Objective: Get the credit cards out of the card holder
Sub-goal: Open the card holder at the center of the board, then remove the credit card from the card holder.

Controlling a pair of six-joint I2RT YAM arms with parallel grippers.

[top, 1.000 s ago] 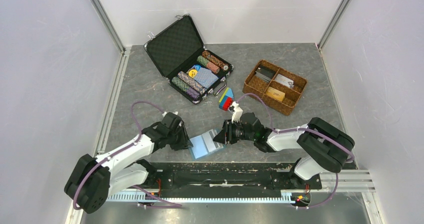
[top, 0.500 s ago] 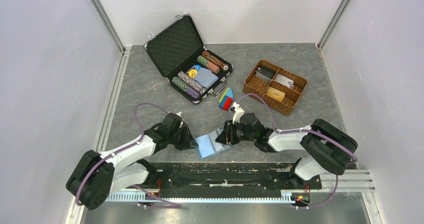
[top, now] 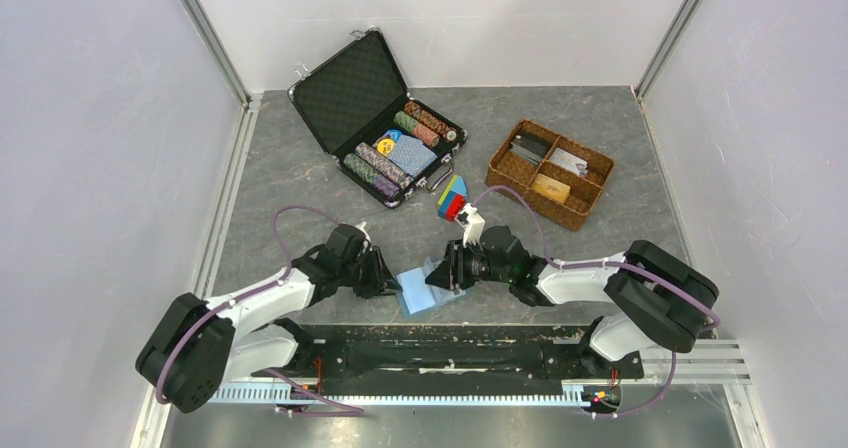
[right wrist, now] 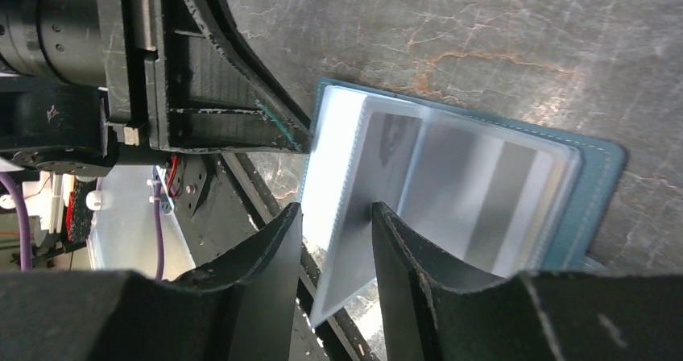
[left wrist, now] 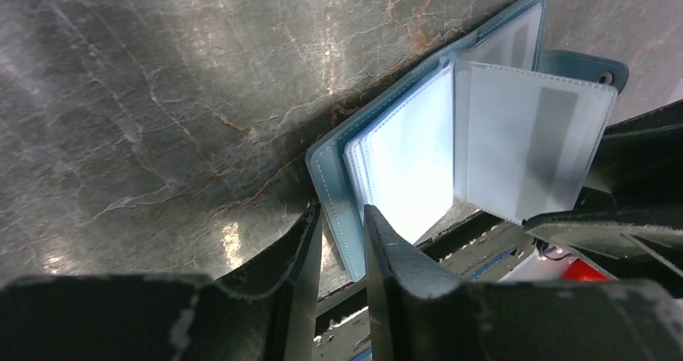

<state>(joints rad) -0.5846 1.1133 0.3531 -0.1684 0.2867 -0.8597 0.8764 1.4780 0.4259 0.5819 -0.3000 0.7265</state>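
Card holder [top: 420,290] is being held open: left gripper [left wrist: 342,216] at its cover's edge, right gripper [right wrist: 334,209] part open around a clear sleeve [left wrist: 531,143]. Next, the sleeve's contents need sliding out.

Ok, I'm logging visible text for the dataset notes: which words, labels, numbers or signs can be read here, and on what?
No text can be read in any view.
card holder: its clear sleeves show no print.
yellow disc in the chip case: any marking is too small to read.
orange card in the wicker tray: too small to read.
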